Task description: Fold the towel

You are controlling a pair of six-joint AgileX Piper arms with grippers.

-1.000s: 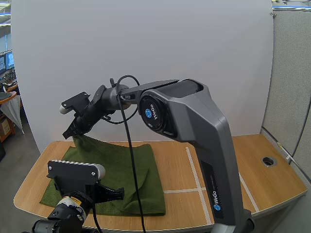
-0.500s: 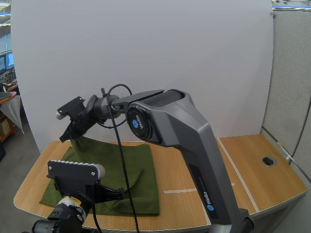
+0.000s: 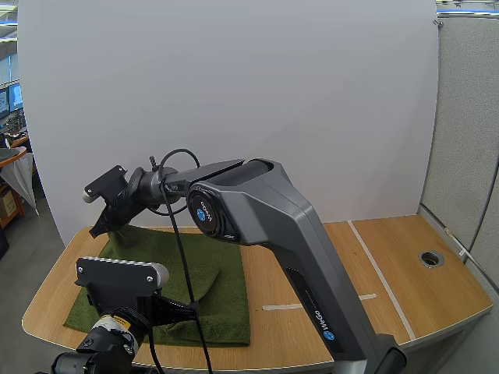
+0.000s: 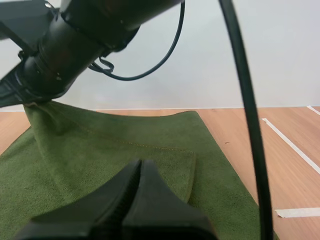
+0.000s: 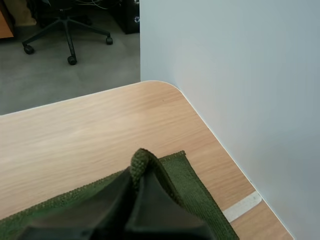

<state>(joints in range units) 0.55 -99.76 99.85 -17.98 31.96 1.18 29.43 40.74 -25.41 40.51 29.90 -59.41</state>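
High cam looks down on the towel point(image 3: 226, 296) from behind and above. Wrist cams sit close to it. All share its far-left corner.

This looks like an open-plan office used as a robot lab. The wood-laminate desk surface point(image 3: 390, 249) has a round cable grommet point(image 3: 431, 258) and a grey fabric partition point(image 3: 464, 117) beside it. Computer monitors point(image 3: 9, 97) stand on desks beyond.
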